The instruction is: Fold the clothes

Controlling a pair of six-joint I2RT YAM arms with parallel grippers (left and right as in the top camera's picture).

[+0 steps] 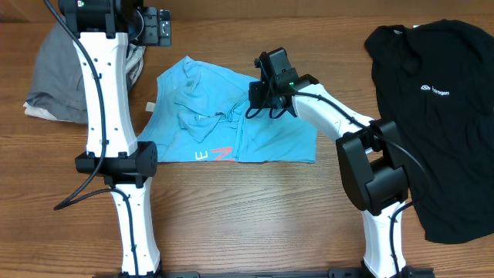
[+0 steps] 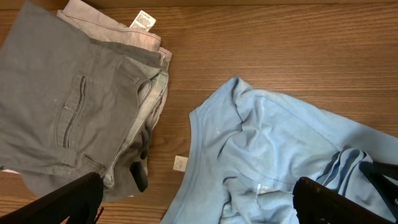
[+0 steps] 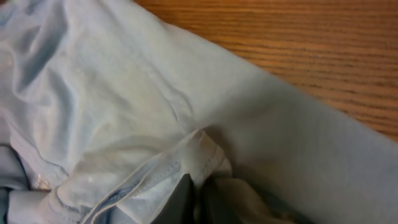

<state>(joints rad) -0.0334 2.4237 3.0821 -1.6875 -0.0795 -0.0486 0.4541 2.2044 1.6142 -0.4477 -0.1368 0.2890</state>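
The light blue T-shirt [image 1: 231, 123] lies crumpled in the middle of the table, with coral-and-white letters near its front hem. My right gripper [image 1: 259, 96] is down on the shirt's right part, shut on a hemmed fold of its cloth [image 3: 193, 155]. My left gripper [image 1: 158, 27] is raised behind the shirt's left corner, open and empty. In the left wrist view its two dark fingers frame the shirt [image 2: 273, 162] from above, spread wide [image 2: 199, 202].
A pile of grey clothes [image 1: 58, 77] lies at the back left, also in the left wrist view [image 2: 74, 99]. A black T-shirt [image 1: 440, 100] with a small white logo lies spread at the right. Bare wood lies along the table's front.
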